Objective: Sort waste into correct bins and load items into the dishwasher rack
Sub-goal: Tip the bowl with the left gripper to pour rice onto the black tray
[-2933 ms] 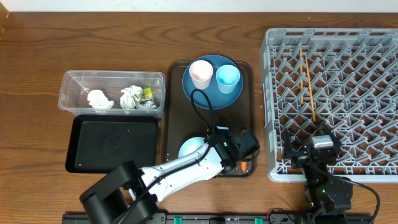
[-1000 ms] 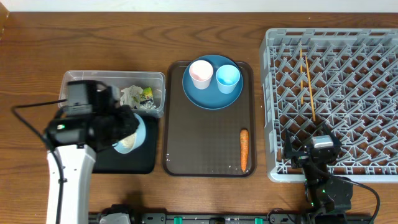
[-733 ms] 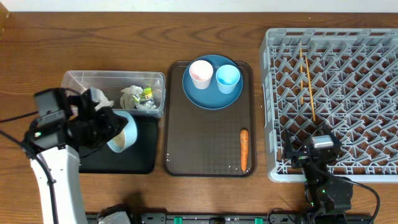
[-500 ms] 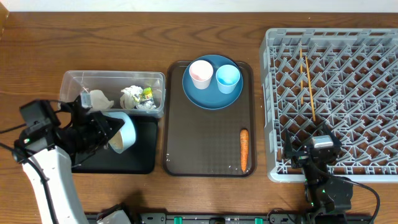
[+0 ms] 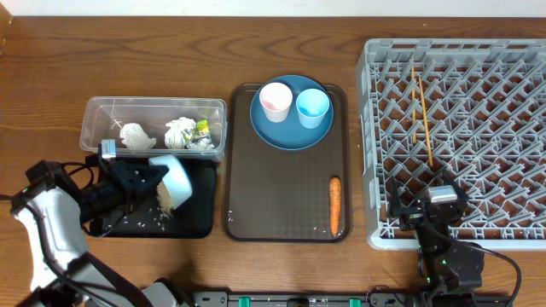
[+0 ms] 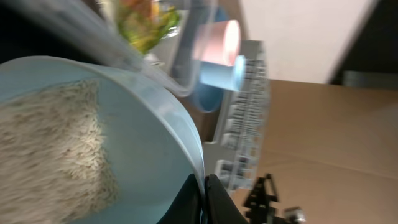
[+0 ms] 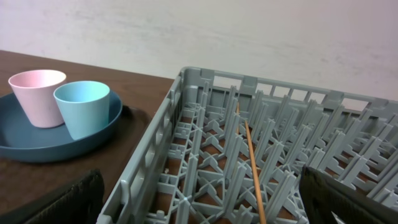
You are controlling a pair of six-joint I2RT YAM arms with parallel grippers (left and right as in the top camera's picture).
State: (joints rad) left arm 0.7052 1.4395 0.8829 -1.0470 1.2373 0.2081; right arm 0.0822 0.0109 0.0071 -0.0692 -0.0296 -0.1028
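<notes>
My left gripper (image 5: 147,179) is shut on the rim of the white bowl (image 5: 177,176), which is tipped on its side over the black tray (image 5: 196,217). Rice (image 5: 149,218) spills from it onto the tray. In the left wrist view my fingers (image 6: 203,198) pinch the bowl's rim (image 6: 177,130), with rice (image 6: 56,155) inside. The clear tub (image 5: 102,109) holds paper wads (image 5: 136,136) and a green-yellow wrapper (image 5: 203,128). The blue plate (image 5: 290,130) bears a pink cup (image 5: 275,101) and a light blue cup (image 5: 313,107). A carrot (image 5: 334,205) lies on the brown tray. My right gripper (image 5: 429,213) is open by the grey rack (image 5: 461,145).
The brown serving tray (image 5: 281,188) lies between the bins and the rack. Two chopsticks (image 5: 421,107) lie in the rack; both show in the right wrist view (image 7: 252,155), with the cups (image 7: 81,106) on the plate to the left.
My left arm carried the bowl from the brown tray to the black tray and tipped it over; rice now lies scattered on the black tray. The right arm has not moved.
</notes>
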